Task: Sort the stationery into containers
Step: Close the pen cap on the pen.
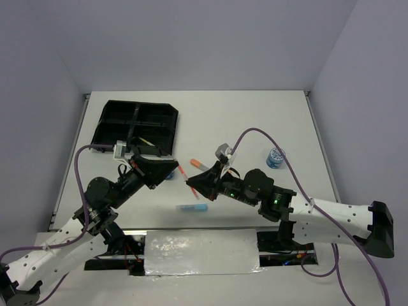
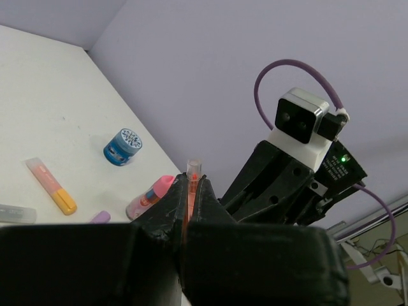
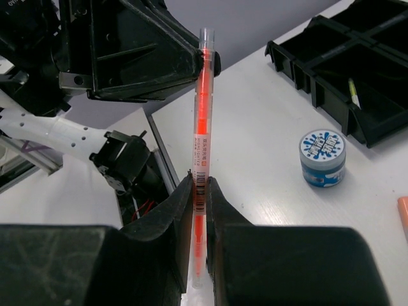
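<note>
A thin orange-red pen is held above the table between both grippers. My left gripper is shut on one end, which pokes out between its jaws in the left wrist view. My right gripper is shut on the barcode part of the pen. The black divided tray stands at the back left, with a yellow pen in one compartment. One small blue jar sits at the right. Another small blue jar stands near the tray.
An orange highlighter, a blue highlighter, a purple highlighter and a pink-capped bottle lie on the table around the right arm. The two arms meet close together at mid-table.
</note>
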Robot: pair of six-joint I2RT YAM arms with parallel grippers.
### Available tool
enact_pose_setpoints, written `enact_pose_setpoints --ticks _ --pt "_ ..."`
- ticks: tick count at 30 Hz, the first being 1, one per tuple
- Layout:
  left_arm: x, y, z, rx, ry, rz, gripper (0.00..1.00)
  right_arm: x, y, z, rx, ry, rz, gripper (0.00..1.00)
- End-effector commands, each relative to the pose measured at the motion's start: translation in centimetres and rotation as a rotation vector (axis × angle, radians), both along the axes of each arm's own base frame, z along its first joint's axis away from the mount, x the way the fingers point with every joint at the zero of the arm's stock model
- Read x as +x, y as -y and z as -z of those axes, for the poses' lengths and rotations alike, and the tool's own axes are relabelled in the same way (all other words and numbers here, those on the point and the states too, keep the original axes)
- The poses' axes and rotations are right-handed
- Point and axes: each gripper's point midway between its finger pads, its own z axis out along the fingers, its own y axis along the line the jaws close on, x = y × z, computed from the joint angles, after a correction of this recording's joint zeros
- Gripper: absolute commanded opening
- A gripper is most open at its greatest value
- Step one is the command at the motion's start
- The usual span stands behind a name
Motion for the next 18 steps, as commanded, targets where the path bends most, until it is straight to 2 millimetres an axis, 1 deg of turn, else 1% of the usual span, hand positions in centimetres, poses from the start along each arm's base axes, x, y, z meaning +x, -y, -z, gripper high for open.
enact_pose_setpoints --ticks 1,3,4,5,10,14,18 --pt "-1.1 1.3 5.2 0.099 -0.147 0.087 0.0 0.1 1.1 -11.3 0.349 0.186 0.015 0.0" --pt "-1.2 1.4 5.1 0.093 -0.145 0.091 0.0 0.0 0.9 -11.7 0.362 0.198 0.004 0.0" --pt "-1.1 1.4 5.1 0.093 -0.145 0.084 0.0 0.1 0.5 -11.4 0.348 0.194 -0.001 0.0" --pt "-1.2 1.5 5.2 0.103 -0.14 0.089 0.0 0.1 0.4 -11.7 0.351 0.194 0.001 0.0" --pt "-1.2 1.8 5.8 0.138 -0.152 0.09 0.0 0.2 0.6 -12.5 0.369 0.217 0.01 0.0" --pt "-1.3 1.8 5.7 0.133 -0.148 0.087 0.0 0.7 0.6 -13.2 0.36 0.247 0.03 0.0" --pt "-1.5 2.0 6.2 0.169 -0.15 0.096 0.0 0.7 0.5 -13.7 0.359 0.274 0.018 0.0"
